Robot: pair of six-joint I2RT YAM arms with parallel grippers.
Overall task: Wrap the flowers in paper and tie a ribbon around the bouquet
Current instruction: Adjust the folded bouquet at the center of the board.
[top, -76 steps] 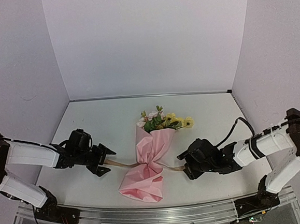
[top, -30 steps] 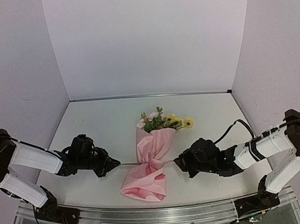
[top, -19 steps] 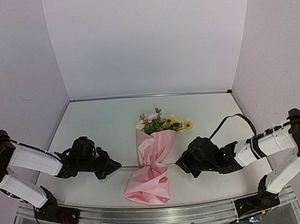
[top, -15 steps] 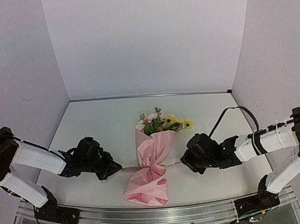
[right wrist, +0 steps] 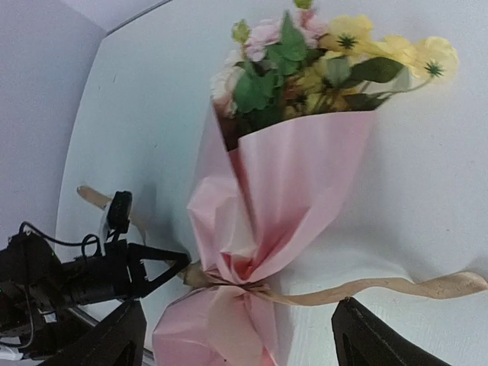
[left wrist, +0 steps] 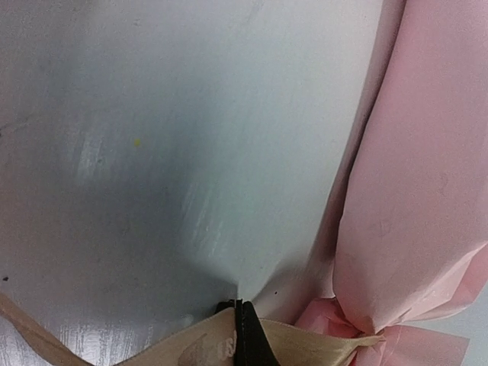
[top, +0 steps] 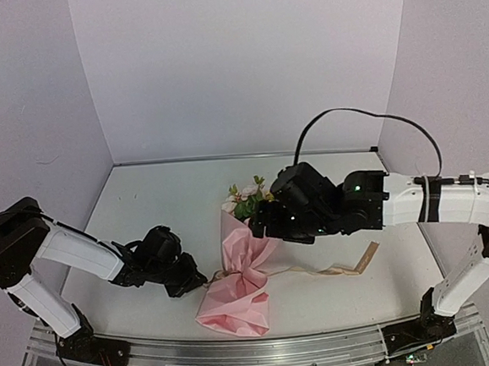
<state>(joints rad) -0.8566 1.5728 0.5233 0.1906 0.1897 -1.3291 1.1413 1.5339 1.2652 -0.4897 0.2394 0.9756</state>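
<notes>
The bouquet lies mid-table: yellow and pink flowers (top: 258,195) (right wrist: 320,69) stick out of a cone of pink paper (top: 248,249) (right wrist: 290,183). The tan ribbon (top: 336,269) (right wrist: 381,288) pinches the cone's waist, and its right end trails loose on the table. My left gripper (top: 200,281) (left wrist: 242,335) (right wrist: 169,265) is shut on the ribbon's left end (left wrist: 198,347), right beside the paper (left wrist: 419,191). Raised above the bouquet, my right gripper (top: 269,223) (right wrist: 238,339) hangs open and holds nothing.
The white table (top: 161,198) is boxed in by pale walls at the back and on both sides. A metal rail (top: 241,353) runs along its near edge. My right arm's black cable (top: 366,116) arches above the table.
My right gripper has opened, let go of the ribbon's right end and risen leftward over the bouquet. That end now lies on the table. My left gripper has crept closer to the paper.
</notes>
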